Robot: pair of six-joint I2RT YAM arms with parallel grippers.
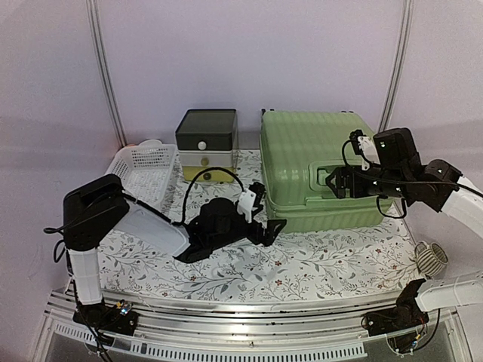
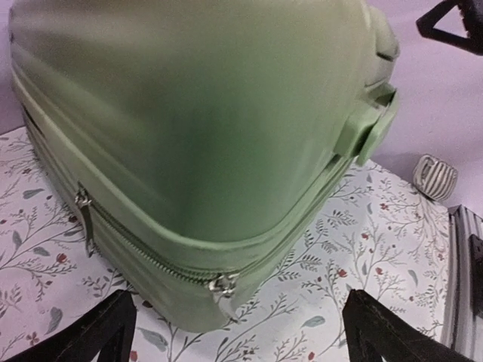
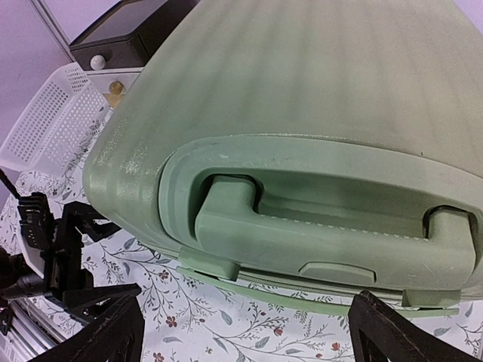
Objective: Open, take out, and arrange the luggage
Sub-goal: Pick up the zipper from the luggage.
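Clearly early: both grippers empty, the luggage (image 1: 317, 162) not yet open.
On the left gripper (image 2: 241, 320) the jaws stand apart, holding nothing, with a zipper pull (image 2: 223, 286) at the luggage corner just ahead. The right gripper (image 3: 245, 324) is spread wide, empty, facing the recessed handle (image 3: 332, 226). The luggage lies flat in the upper right of the top view, lid down on base. I judge that opening, taking out and arranging all remain; how far the zipper is undone, I cannot tell.
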